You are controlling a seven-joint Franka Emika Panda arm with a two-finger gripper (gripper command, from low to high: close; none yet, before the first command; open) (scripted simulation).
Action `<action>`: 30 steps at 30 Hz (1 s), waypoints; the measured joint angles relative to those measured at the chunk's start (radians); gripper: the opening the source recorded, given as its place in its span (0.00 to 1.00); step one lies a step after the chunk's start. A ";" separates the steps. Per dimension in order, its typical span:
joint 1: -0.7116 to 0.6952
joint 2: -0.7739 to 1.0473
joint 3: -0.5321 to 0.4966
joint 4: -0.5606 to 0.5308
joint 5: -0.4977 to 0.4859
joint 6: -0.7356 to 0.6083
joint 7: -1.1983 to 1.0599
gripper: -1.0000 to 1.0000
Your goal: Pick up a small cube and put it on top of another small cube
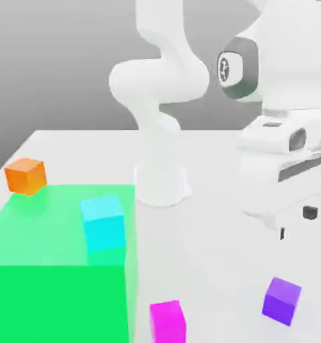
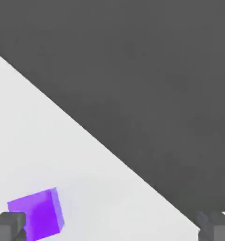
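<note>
It was a simulated test bench, not a real room: a plain white tabletop (image 1: pixel 210 268) before a flat grey backdrop, with a translucent green block (image 1: pixel 55 268) at 8 o'clock.

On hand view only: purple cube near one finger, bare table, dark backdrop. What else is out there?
Observer: A small magenta-pink cube sits on the white table, toward the exterior view's left of the small purple cube.
Operator: Anything bigger?
Observer: A large green block at the exterior view's left, with a cyan cube on top.
Operator: That's all?
Observer: A small orange cube stands on the green block's far corner.
Operator: Claw height?
Observer: The open claw hangs above the purple cube, not touching.
</note>
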 joint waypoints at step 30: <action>-0.115 -0.008 -0.126 0.101 0.017 -0.254 0.172 0.00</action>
